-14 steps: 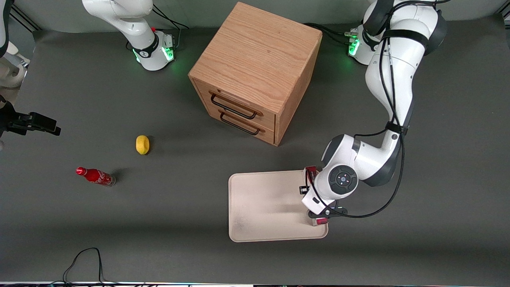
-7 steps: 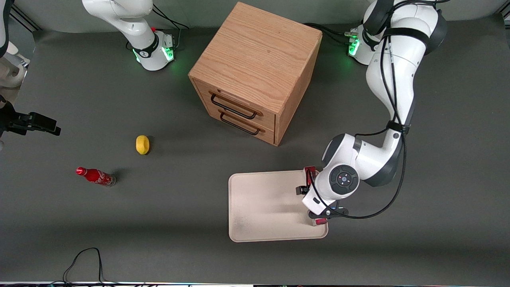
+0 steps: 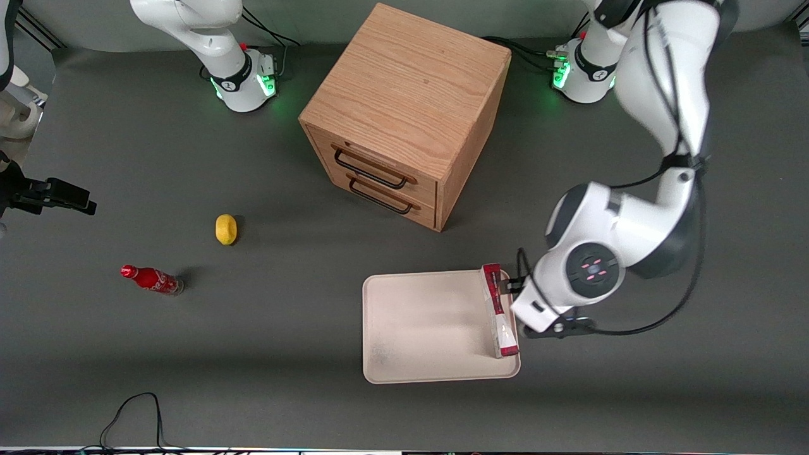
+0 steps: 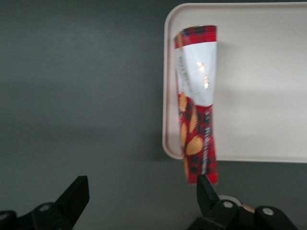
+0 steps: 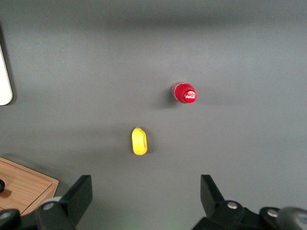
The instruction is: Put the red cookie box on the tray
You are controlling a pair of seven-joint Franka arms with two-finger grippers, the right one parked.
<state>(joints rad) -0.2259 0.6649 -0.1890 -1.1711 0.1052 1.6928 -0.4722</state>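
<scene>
Red cookie box point(image 3: 498, 311): light, stiff, crushable carton, best gripped across its thin sides, standing on edge along tray point(image 3: 423, 328) rim nearest working arm; pincer point(image 4: 141, 199) open, empty, just beside it.

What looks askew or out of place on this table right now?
The red cookie box stands on its narrow edge along the tray rim nearest the working arm, not flat. The open pincer hangs beside it. The soda bottle and lemon look undisturbed.
</scene>
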